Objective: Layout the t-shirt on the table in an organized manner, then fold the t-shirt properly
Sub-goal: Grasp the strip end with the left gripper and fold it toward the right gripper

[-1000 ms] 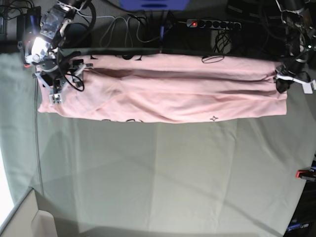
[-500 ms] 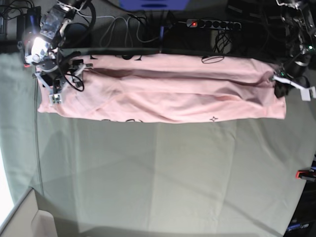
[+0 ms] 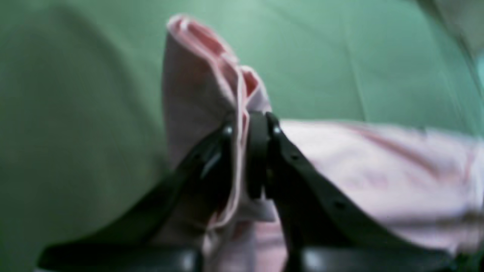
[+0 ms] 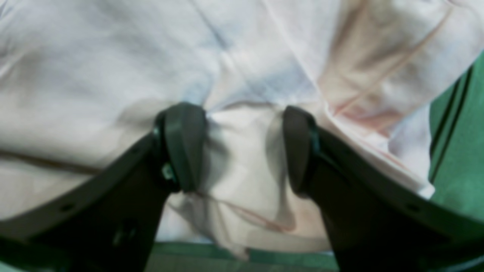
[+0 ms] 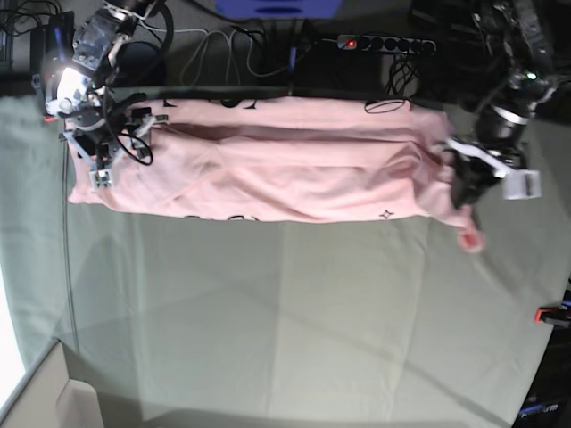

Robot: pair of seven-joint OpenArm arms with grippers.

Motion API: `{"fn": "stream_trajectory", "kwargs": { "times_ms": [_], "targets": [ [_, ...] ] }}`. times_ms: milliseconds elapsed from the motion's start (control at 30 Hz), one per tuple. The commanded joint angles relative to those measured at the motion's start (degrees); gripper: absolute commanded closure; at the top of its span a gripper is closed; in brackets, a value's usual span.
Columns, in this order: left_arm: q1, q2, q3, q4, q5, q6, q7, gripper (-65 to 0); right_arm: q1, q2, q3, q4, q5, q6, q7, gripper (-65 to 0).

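The t-shirt lies as a long folded band along the far side of the bench, its long axis running from one hand to the other. The left hand is closed on the band's end: the left wrist view shows a bunched, hemmed edge pinched between its pads and standing up past the fingertips, with the rest of the cloth trailing off to one side. In the base view that end is lifted and drawn in toward the shirt's middle, a small pink tip hanging just below the hand.

The right hand sits at the opposite end, jaws wide apart and pressed down on the fabric, with a low ridge of cloth between the pads but nothing clamped.

The coming move likely carries the held end along the long axis toward the right hand, so the left hand is the working one. Behind the band, the bench edge and cables lie close; in front, broad bare cloth offers free room.
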Motion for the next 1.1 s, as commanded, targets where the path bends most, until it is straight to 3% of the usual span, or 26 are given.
{"fn": "stream_trajectory", "kwargs": {
  "times_ms": [0, 167, 633, 800, 1067],
  "targets": [
    [0.0, -0.2, 1.9, 1.4, 1.2, -0.5, -0.9, 0.0, 0.2, 0.1, -0.1, 0.7, 0.3, 0.0, 0.3, -34.0],
    [-0.2, 0.0, 12.3, 1.7, 10.1, -0.5, -1.2, 0.0, 0.0, 0.1, -0.1, 0.8, 0.3, 0.0, 0.3, -34.0],
    [-4.9, 0.0, 30.4, 0.9, 13.6, 0.2, -0.9, 0.0, -0.2, 0.1, -0.1, 0.9, 0.3, 0.0, 0.3, -34.0],
    [-5.5, 0.3, 33.9, -0.6, 20.0, 0.2, -0.9, 0.0, -0.2, 0.1, -0.1, 0.9, 0.2, 0.0, 0.3, -34.0],
    [-7.3, 0.3, 37.4, -3.4, 21.2, 0.2, -0.9, 0.0, -0.2, 0.1, -0.1, 0.9, 0.2, 0.0, 0.3, -34.0]
  ]
}}
